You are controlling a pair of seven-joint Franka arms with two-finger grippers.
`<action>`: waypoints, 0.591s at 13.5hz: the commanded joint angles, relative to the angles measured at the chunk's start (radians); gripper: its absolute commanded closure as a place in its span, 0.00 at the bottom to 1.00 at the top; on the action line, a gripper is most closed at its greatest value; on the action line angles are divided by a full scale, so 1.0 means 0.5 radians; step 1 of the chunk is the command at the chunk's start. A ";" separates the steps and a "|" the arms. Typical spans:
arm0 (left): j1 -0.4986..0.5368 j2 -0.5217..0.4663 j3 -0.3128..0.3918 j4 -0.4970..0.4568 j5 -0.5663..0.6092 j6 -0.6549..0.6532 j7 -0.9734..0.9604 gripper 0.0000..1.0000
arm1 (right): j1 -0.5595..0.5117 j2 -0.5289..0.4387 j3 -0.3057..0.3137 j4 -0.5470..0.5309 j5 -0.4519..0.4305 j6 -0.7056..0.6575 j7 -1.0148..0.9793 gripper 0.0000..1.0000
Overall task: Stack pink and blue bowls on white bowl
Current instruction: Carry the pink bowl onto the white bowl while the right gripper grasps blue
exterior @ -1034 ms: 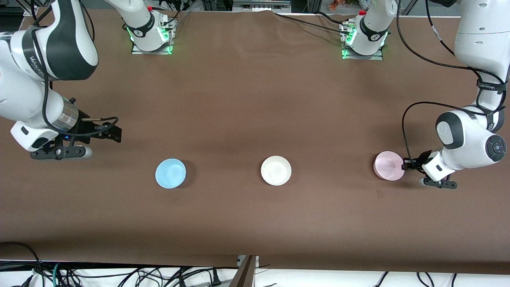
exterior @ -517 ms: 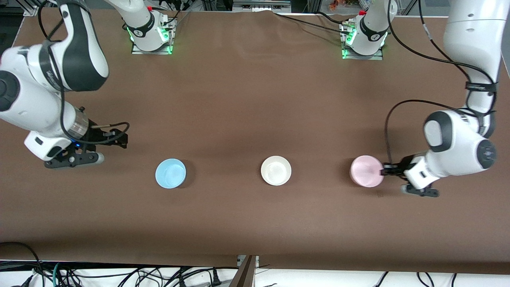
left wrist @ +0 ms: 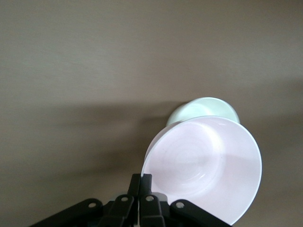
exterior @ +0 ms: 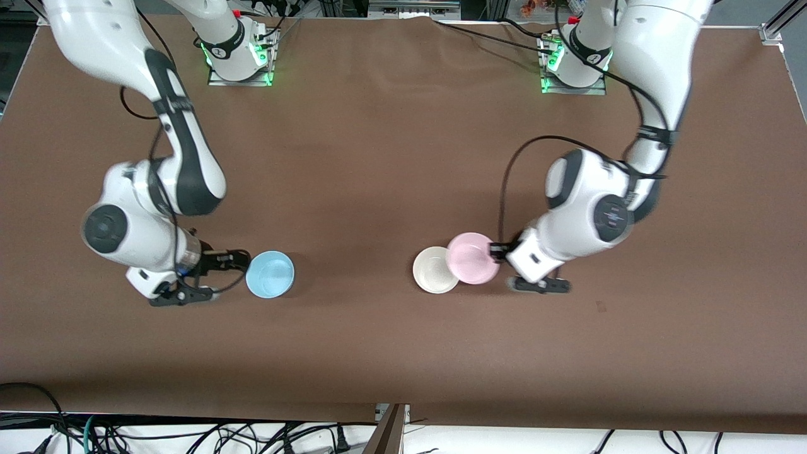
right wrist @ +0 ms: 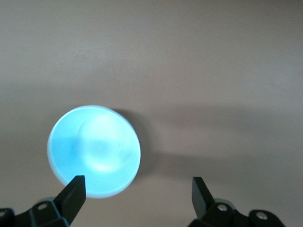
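Pink bowl [exterior: 471, 258] rim – left claw [exterior: 502, 251] clamped, overlapping white bowl [exterior: 432, 271] | right claw [exterior: 234, 260] apart beside blue bowl [exterior: 270, 274]

pink bowl [exterior: 471, 258]: pale, upright, rim pinched in left jaws, overlapping white bowl's edge
white bowl [exterior: 432, 271]: upright on surface
blue bowl [exterior: 270, 273]: upright, just beside right jaws

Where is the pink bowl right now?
The pink bowl is held by its rim in the shut left gripper, up in the air and partly over the white bowl, at that bowl's edge toward the left arm's end.
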 commanded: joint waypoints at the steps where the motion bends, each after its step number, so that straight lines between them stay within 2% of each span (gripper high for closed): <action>1: -0.114 0.088 0.030 0.068 -0.007 0.127 -0.083 1.00 | 0.019 0.095 0.005 0.018 0.042 0.079 -0.026 0.03; 4: -0.149 0.134 0.030 0.068 -0.004 0.195 -0.080 1.00 | 0.077 0.178 0.005 -0.001 0.045 0.119 0.007 0.21; 7: -0.149 0.196 0.030 0.144 -0.001 0.198 -0.086 1.00 | 0.071 0.206 0.005 0.018 0.048 0.126 0.001 0.84; 8: -0.149 0.214 0.030 0.147 -0.001 0.210 -0.089 1.00 | 0.065 0.203 0.005 0.021 0.057 0.123 0.001 1.00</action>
